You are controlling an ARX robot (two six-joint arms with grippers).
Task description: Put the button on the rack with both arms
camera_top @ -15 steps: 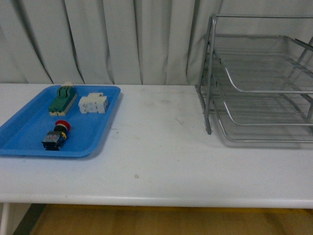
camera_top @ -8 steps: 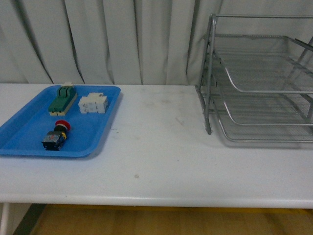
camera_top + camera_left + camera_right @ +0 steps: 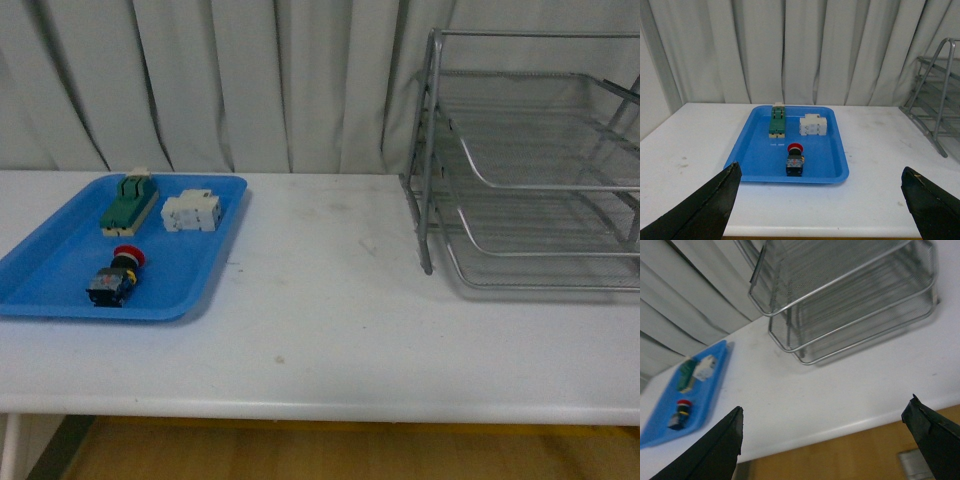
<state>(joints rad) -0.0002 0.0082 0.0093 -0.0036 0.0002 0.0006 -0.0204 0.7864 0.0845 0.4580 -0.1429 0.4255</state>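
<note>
The button, red cap and dark body, lies on its side near the front of a blue tray at the table's left. The left wrist view looks at the button from the table's front edge, and my left gripper is open, well short of it. The silver wire rack stands at the back right. Open too, my right gripper hangs over the table's front edge, away from the rack; the button shows small and far off. Neither arm appears in the front view.
A green switch block and a white block sit at the back of the tray. The white table runs between tray and rack. Grey curtains hang behind. Wooden floor shows below the table's front edge.
</note>
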